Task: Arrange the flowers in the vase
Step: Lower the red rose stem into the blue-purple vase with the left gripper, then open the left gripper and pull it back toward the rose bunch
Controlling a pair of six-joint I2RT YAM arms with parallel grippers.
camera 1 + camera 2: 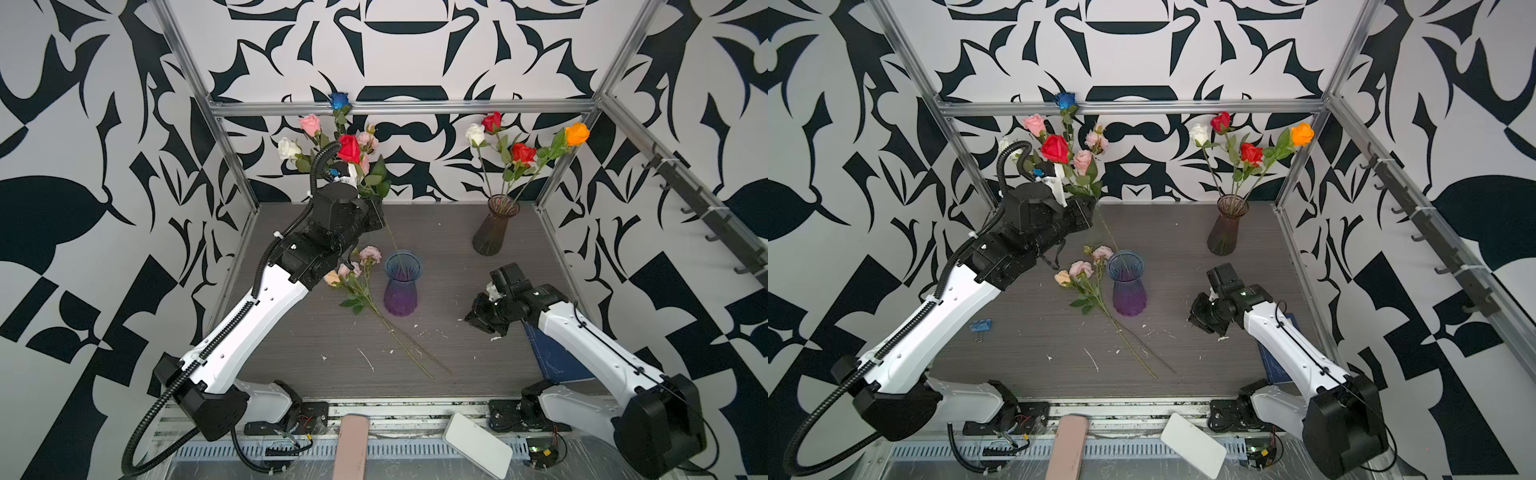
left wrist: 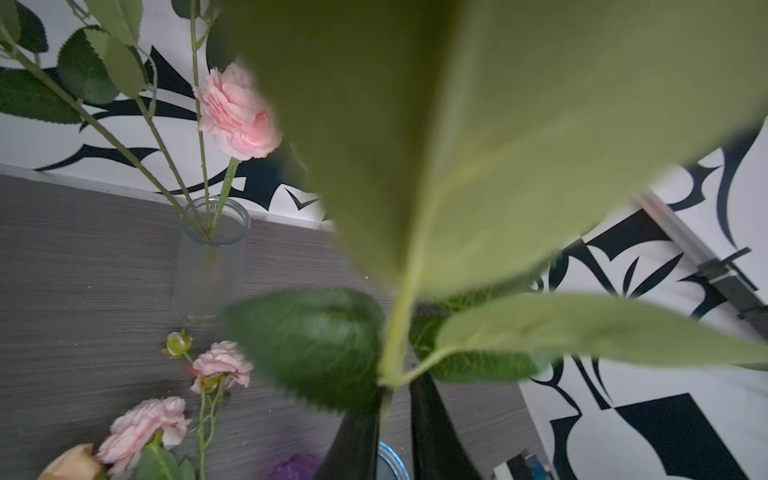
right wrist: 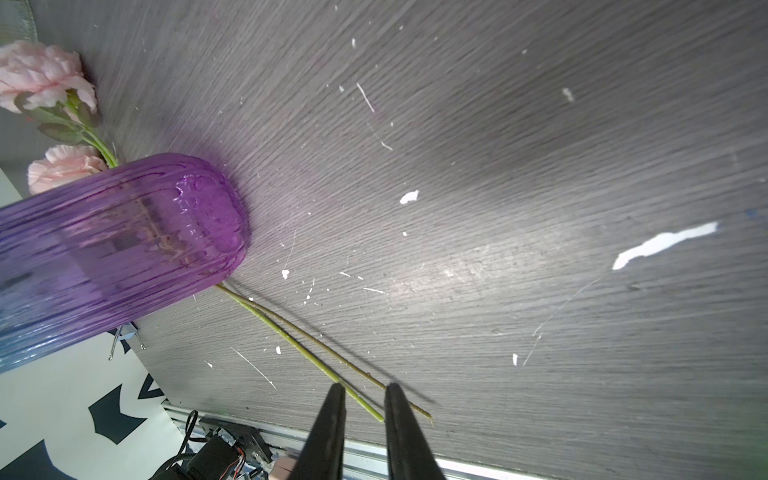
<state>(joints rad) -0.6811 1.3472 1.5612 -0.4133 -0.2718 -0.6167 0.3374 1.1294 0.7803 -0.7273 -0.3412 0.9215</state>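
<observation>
A purple vase (image 1: 401, 286) (image 1: 1128, 291) (image 3: 116, 249) with a blue rim stands mid-table. My left gripper (image 1: 380, 218) (image 2: 397, 386) hangs above and behind it. Its jaws stand slightly apart around the green stem of a red rose (image 1: 348, 148) (image 1: 1054, 148), and the thin stem runs down into the vase mouth. Big leaves (image 2: 478, 145) fill the left wrist view. Two pink-headed flowers (image 1: 370, 253) (image 2: 222, 365) (image 3: 41, 79) lie on the table left of the vase. My right gripper (image 1: 476, 318) (image 3: 365, 388) hovers to the vase's right, narrowly open and holding nothing.
A clear vase (image 2: 212, 257) at the back left holds white, pink and blue flowers (image 1: 309, 124). A brown vase (image 1: 496, 228) at the back right holds white, red and orange roses. A blue clip (image 1: 980, 325) lies under the left arm. A blue board (image 1: 552, 357) lies under the right arm.
</observation>
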